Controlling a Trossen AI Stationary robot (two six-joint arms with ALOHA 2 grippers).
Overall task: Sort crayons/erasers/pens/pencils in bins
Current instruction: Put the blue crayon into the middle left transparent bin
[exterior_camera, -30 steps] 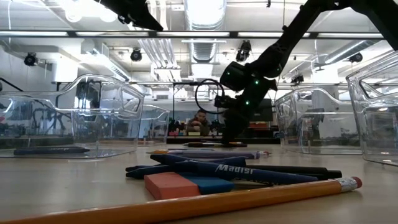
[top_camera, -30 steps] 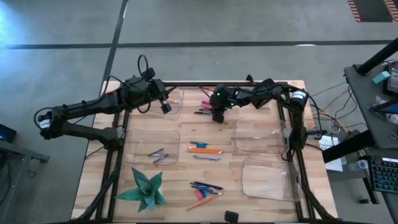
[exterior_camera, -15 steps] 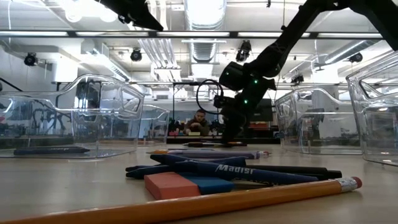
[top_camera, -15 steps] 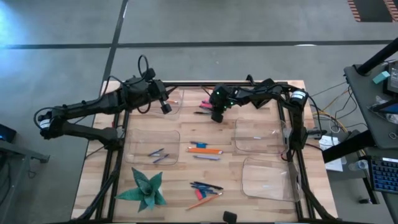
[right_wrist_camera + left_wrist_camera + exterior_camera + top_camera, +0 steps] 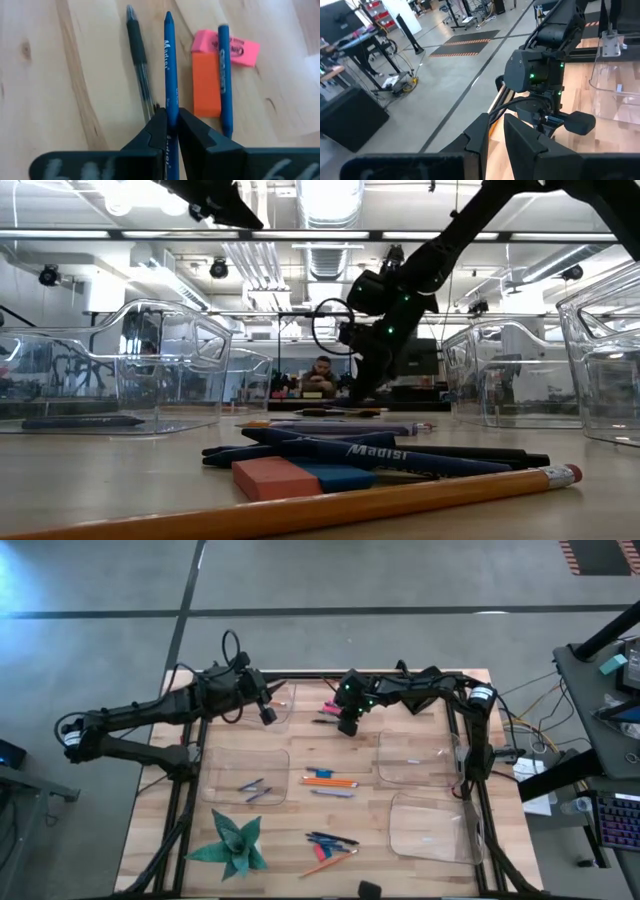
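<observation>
Writing shows best on the blue stick (image 5: 168, 65) pinched between the right gripper's (image 5: 170, 119) fingers (image 5: 159, 125): white letters along its barrel read "Madisi". In the right wrist view this stick lies among a small cluster on the table (image 5: 60, 75): a clear pen (image 5: 140, 70) with a dark grip just beside it on one side, an orange eraser (image 5: 206, 90) on the other, then a second blue stick (image 5: 224, 75) lying across a pink eraser (image 5: 227, 47) that carries dark print too small to read.

From above, the right gripper (image 5: 347, 721) stands at the table's far edge, between the far left bin (image 5: 283, 705) and the right middle bin (image 5: 420, 755), clamped on that blue stick. The left gripper (image 5: 266, 712) hangs over the far left bin; its fingers (image 5: 520, 142) stand nearly together with a narrow gap, and nothing shows between them.

The same "Madisi" mark appears in the low view on a blue stick (image 5: 350, 452) in the near pile, which lies with dark pens, a red eraser (image 5: 275, 477) touching a blue eraser (image 5: 340, 476), and an orange pencil (image 5: 330, 505) nearest the camera.

Near the table's middle, orange pencils (image 5: 328, 780) and a grey stick (image 5: 332, 793) lie between the left middle bin (image 5: 245, 775), which holds two grey sticks (image 5: 254, 788), and the right middle bin. A green leafy plant (image 5: 232, 842) sits just in front of the left middle bin, and the near right bin (image 5: 432, 828) lies in front of the right middle bin.
</observation>
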